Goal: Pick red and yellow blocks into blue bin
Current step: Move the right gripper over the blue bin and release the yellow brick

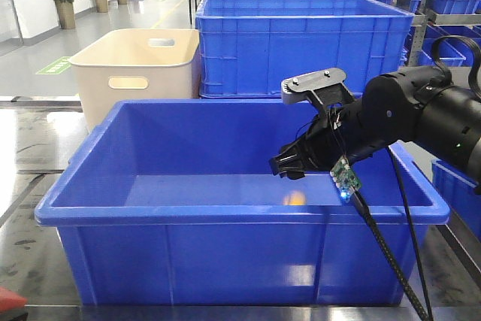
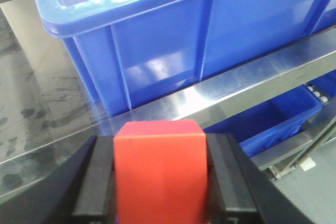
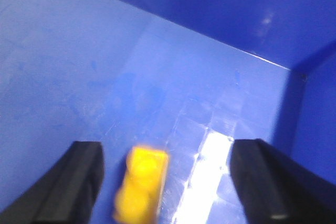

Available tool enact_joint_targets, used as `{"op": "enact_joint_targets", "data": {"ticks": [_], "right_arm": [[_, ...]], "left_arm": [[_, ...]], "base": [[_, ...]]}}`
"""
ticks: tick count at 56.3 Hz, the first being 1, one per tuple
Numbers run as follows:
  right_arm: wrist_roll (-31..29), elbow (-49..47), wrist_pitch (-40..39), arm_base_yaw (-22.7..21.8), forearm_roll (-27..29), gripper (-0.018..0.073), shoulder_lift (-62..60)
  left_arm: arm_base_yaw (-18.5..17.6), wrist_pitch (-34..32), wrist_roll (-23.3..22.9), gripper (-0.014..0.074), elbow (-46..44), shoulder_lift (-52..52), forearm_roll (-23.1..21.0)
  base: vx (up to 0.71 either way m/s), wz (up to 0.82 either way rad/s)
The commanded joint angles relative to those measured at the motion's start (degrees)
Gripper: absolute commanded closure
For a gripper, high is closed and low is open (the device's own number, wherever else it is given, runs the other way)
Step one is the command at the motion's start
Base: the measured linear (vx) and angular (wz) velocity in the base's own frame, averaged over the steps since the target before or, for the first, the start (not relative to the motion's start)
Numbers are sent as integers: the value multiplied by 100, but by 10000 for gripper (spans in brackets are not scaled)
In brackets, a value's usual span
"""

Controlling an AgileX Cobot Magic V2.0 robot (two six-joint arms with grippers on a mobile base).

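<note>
Left wrist: my left gripper (image 2: 160,195) pinches red cube (image 2: 160,156) outside blue bin (image 2: 157,30).
Right wrist: my right gripper (image 3: 171,182) spread, empty; yellow brick (image 3: 140,184) blurred between.

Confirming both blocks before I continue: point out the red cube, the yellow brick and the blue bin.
red cube (image 2: 159,174): left wrist view, its front face.
yellow brick (image 3: 140,184): right wrist view, middle of its blurred top.
blue bin (image 1: 188,216): front-facing view, its near rim.

The right arm (image 1: 421,110) is glossy black and rounded; a grey two-screw bracket (image 1: 314,82) tops its wrist; a green circuit board (image 1: 346,177) glows blue; a black braided cable (image 1: 387,249) hangs; the jaws are matte black.
</note>
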Motion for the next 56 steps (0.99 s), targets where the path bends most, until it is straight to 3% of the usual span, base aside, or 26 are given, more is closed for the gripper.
{"op": "enact_joint_targets", "data": {"ticks": [1,21,39,56], "right_arm": [[-24,-212,-330,-3,-96,-49,-309],[246,4,-165,8,79,-13,-976],[-357,2453,-594,8,324,-13,-3558],[-370,4558,-729,8,325,-13,-6116]], "left_arm": [[-31,-452,-5,332,-155,0,-48],[-31,-452,-5,332,-155,0,-48],[-31,-452,-5,332,-155,0,-48],[-31,-452,-5,332,-155,0,-48]], "base": [[0,0],[0,0],[0,0],[0,0]]}}
